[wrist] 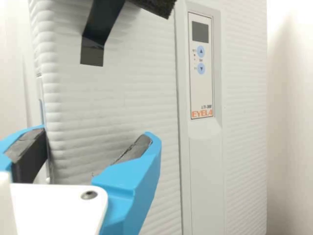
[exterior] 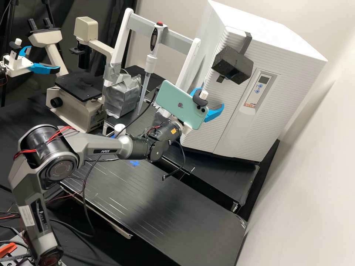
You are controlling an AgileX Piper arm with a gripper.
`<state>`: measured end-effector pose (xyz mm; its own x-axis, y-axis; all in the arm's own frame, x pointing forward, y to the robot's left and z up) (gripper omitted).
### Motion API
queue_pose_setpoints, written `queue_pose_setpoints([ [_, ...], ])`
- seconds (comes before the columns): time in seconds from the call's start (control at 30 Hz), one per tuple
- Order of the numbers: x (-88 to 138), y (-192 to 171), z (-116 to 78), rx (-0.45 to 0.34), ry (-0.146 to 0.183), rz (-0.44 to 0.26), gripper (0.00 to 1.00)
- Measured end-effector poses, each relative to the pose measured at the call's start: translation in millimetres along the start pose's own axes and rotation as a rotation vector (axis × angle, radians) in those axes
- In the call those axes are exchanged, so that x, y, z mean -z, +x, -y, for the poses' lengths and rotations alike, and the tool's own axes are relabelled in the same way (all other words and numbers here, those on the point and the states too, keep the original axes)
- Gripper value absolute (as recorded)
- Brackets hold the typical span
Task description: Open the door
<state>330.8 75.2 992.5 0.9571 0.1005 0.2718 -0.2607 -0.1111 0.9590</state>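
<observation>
"What does each view contribute, from near to far?"

"The high view gives the dark grey arm (exterior: 107, 146), then a pale green phone (exterior: 175, 101) beside the gripper (exterior: 212, 97), before the white cabinet (exterior: 277, 70) at the far right. The wrist view gives the blue fingers (wrist: 128, 183) at close range: spread wide apart, the door's side edge seen between them."

"And what is obscured?"

"From where I stand, the phone covers part of the gripper. Whether either finger touches the door cannot be made out. In the wrist view the door's upper and lower ends are cut off, as is most of the dark block (exterior: 232, 64)."

"The door (exterior: 229, 107) itself?"

"A tall white panel with fine horizontal ribs, forming the left portion of the cabinet's front. It appears closed, flush along its seam with the smooth control strip (exterior: 259, 90) to its right. The block sits high on it, above black tape (wrist: 95, 46)."
</observation>
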Motion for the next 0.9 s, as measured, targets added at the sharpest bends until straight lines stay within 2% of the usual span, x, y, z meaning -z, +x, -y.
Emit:
queue_pose_setpoints([
  [0.73, 1.3, -1.0, 3.5, 0.008, -0.011, -0.021, 0.0],
  [0.9, -4.5, -1.3, 3.0, 0.004, -0.024, -0.036, 0.0],
])
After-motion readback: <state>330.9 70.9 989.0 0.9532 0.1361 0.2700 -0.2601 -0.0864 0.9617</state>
